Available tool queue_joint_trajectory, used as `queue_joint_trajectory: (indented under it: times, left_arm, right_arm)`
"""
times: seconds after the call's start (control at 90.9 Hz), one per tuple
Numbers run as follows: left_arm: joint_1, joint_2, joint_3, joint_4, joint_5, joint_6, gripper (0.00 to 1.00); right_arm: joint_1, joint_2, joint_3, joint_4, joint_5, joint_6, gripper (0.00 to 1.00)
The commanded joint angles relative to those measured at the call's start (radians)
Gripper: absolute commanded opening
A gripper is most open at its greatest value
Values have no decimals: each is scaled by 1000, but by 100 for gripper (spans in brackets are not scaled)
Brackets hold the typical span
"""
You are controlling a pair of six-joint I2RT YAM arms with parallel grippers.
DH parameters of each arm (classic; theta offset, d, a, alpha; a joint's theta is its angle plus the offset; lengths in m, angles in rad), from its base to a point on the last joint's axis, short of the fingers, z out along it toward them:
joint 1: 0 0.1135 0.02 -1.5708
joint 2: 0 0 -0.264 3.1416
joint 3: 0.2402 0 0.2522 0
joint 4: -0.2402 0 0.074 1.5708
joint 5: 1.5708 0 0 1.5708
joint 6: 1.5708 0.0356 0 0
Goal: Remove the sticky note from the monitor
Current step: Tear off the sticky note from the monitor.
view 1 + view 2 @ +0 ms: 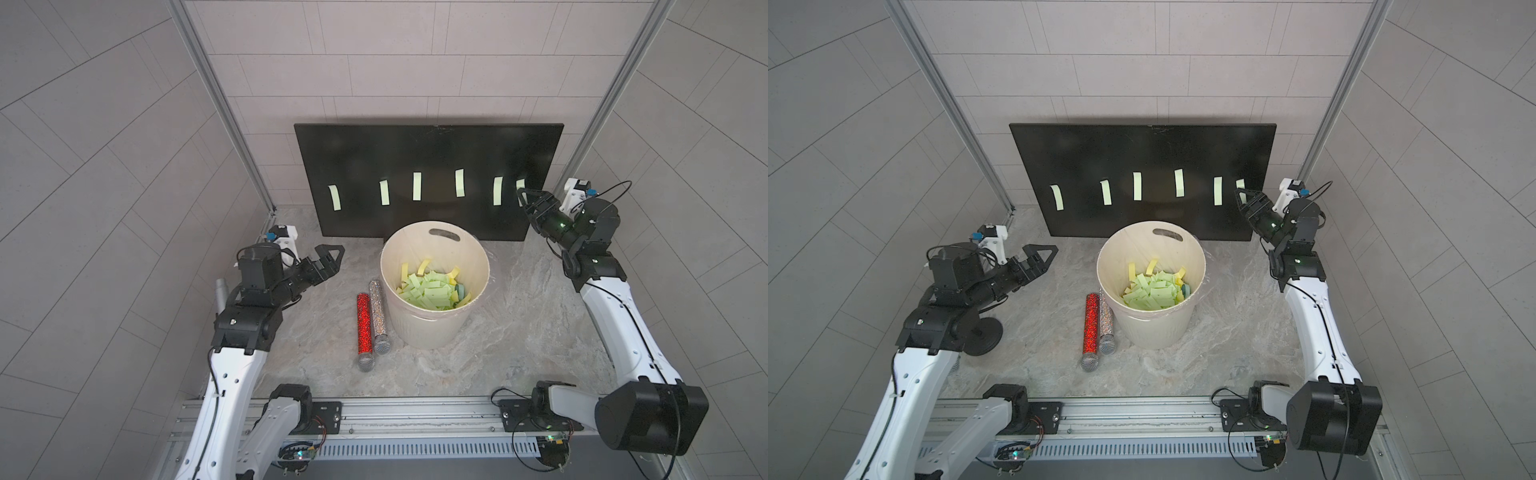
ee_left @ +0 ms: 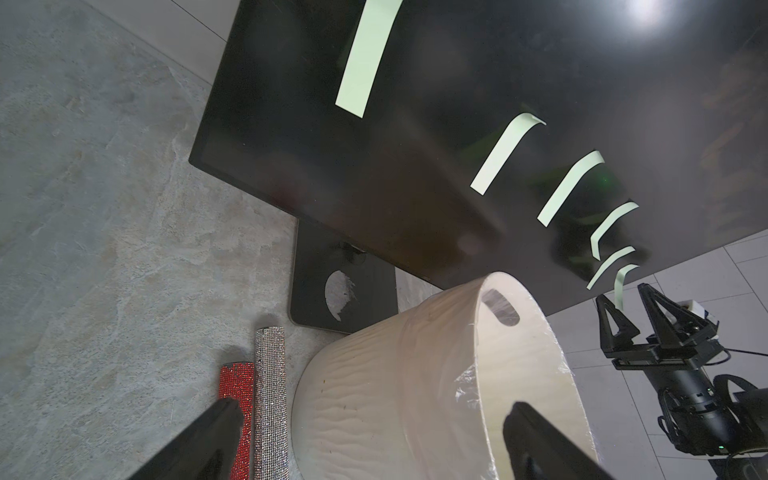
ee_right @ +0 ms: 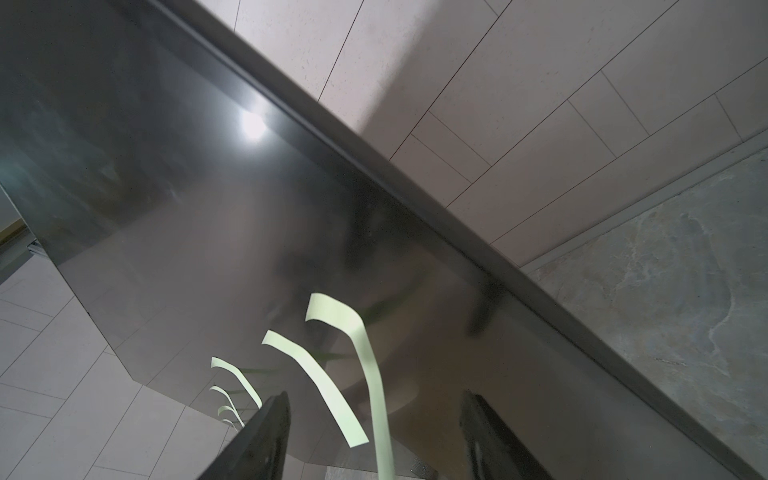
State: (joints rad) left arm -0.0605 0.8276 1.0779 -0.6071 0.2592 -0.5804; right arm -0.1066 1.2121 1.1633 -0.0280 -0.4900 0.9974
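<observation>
right wrist view has the curled sticky note [image 3: 368, 357] at lower centre, stuck to the monitor [image 3: 187, 216] between the parted jaws of the right gripper [image 3: 376, 395], so better pinch its loose end squarely and peel gently; left gripper [image 1: 332, 259] gapes, idle.

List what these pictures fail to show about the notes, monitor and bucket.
- Rightmost sticky note: lower part behind the right pincer in both top views; end cut off by the right wrist view's edge.
- Monitor: middle of its bottom edge hidden behind the bucket in both top views.
- Blue-green thing in the bucket: mostly buried under paper strips, too small to identify.
- Black round base: partly hidden by the left arm in a top view.
</observation>
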Motion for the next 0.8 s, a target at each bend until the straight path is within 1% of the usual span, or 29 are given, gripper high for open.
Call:
queue_joint_trajectory:
  times: [0.0,0.099,0.154,0.341,0.594,0.715,0.792]
  left_arm:
    - [6,-11,31,10,16,-6,100]
    - [5,-11,33,10,17,-9,100]
    - [6,-11,34,10,19,-9,100]
    - [5,-13,35,11,20,-12,100]
    - [5,-15,32,10,19,-13,100]
    - [5,-16,30,10,20,-16,100]
    - [4,-16,30,11,20,-17,100]
  right_arm:
    - [-7,11,28,33,-12,15,62]
    - [-8,19,33,32,-10,16,57]
    - [-8,23,35,32,-9,19,53]
    - [-10,29,35,33,-7,21,44]
    - [-14,30,36,32,-6,20,29]
    - [-14,27,36,30,-7,22,20]
    - [-15,26,37,27,-7,21,11]
